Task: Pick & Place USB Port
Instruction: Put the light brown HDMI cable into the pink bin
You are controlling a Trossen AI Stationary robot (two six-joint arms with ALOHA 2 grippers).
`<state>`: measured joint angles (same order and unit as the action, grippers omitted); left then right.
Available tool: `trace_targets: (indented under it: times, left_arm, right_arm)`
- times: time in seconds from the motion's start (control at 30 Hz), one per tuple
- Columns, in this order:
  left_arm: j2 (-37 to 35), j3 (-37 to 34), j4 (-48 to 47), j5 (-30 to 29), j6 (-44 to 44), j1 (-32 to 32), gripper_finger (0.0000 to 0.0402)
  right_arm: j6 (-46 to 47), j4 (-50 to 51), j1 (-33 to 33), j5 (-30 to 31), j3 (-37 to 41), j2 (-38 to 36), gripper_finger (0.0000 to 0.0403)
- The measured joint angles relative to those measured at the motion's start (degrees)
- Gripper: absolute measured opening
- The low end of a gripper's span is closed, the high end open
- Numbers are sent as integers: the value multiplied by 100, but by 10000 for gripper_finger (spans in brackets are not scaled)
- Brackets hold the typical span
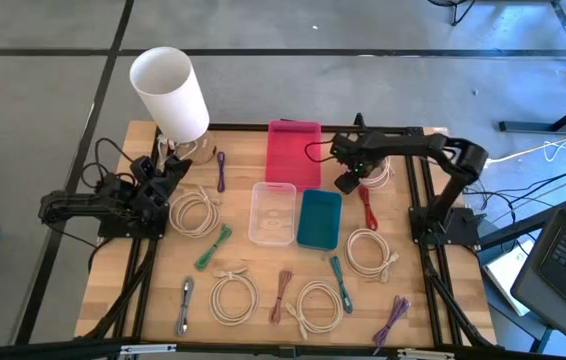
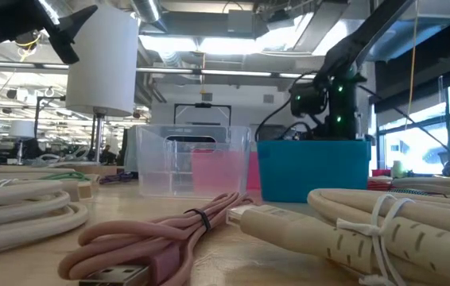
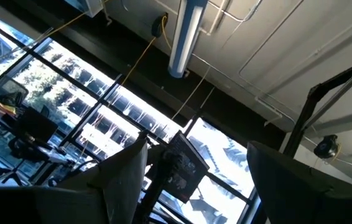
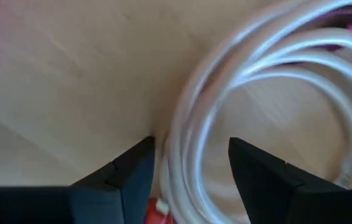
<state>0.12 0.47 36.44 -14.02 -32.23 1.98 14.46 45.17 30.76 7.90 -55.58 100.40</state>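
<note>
Cable coil (image 4: 269, 106) beneath right gripper (image 4: 191, 162), jaws apart straddling its loop: lower squarely, then close. Left gripper (image 3: 194, 180) idle, jaws apart.

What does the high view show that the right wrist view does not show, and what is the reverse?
Only the high view shows the pink bin, the clear bin, the teal bin and the left gripper, parked at the left edge. Only the right wrist view shows the open right gripper straddling a strand. Both show the white cable on the table.
</note>
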Motion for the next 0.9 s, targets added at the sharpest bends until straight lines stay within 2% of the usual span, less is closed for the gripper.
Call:
trace_targets:
  times: [0.13, 0.27, 0.33, 0.4, 0.5, 0.63, 0.77, 0.9]
  left_arm:
    - [2, 0, -146, -4, -2, 0, 269]
    - [2, 0, -210, -1, -2, 0, 269]
    - [2, 0, -211, -2, -2, 0, 269]
    - [2, 0, -213, -2, 0, 0, 269]
    - [2, 1, -222, -2, 1, 0, 269]
    - [2, 2, -239, -5, 102, 0, 269]
    - [2, 2, -237, -184, 213, 0, 269]
    - [2, 1, -239, -260, 205, 0, 269]
  right_arm:
    - [7, 16, -6, 13, -38, 171, 165]
    - [25, 61, -15, -3, -31, 117, 71]
    - [-2, 332, 0, 187, 13, -9, 25]
    - [83, 577, 33, 342, 25, -183, 20]
    - [229, 1100, -3, 945, 3, -624, 20]
    - [461, 1412, -65, 962, 7, -1499, 17]
    - [1093, 1207, -374, -34, 7, -2492, 17]
    - [1794, -164, -781, -959, 7, -3270, 17]
